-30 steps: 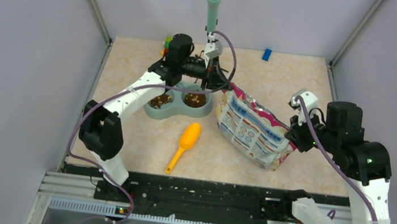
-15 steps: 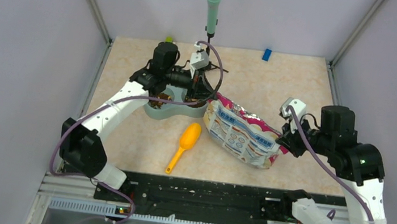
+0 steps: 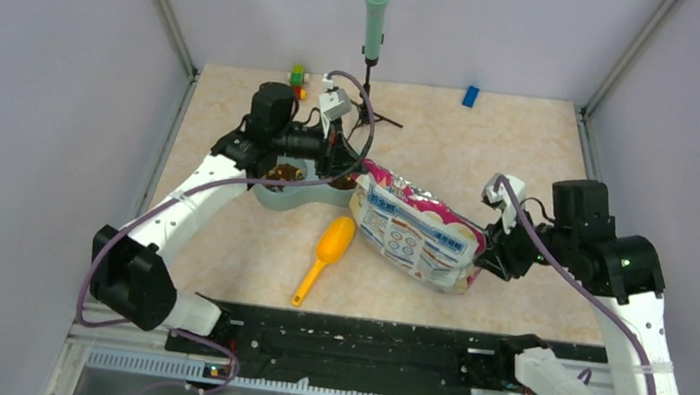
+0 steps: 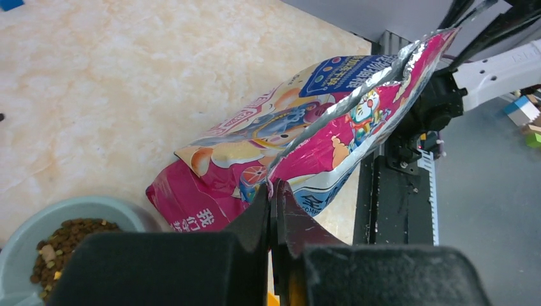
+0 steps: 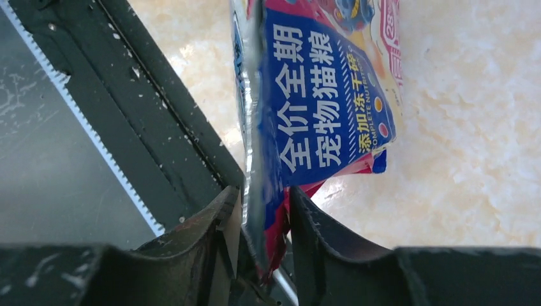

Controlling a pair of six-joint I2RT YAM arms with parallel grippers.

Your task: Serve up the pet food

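The kibble (image 3: 280, 175) lies in both wells of the double bowl (image 3: 310, 200) left of the table's middle. The left wrist view shows it as a brown heap (image 4: 64, 245) inside the grey-green rim (image 4: 96, 207); the other well is out of that view. Just right of the bowl the bag (image 3: 412, 230) slants across the table, one top corner close to the bowl's right side and the other toward the right arm.

The left gripper (image 4: 273, 197) has its fingers pressed tight together, and the bag's (image 4: 306, 140) silver seam runs straight into their tips, so it appears pinched there. The right gripper (image 5: 265, 223) has its jaws a little apart, with the far end of the bag's (image 5: 319, 115) silver seam standing between them (whether they press on it I cannot tell). The orange scoop (image 3: 327, 253) lies flat in front of the bowl, touching neither gripper.
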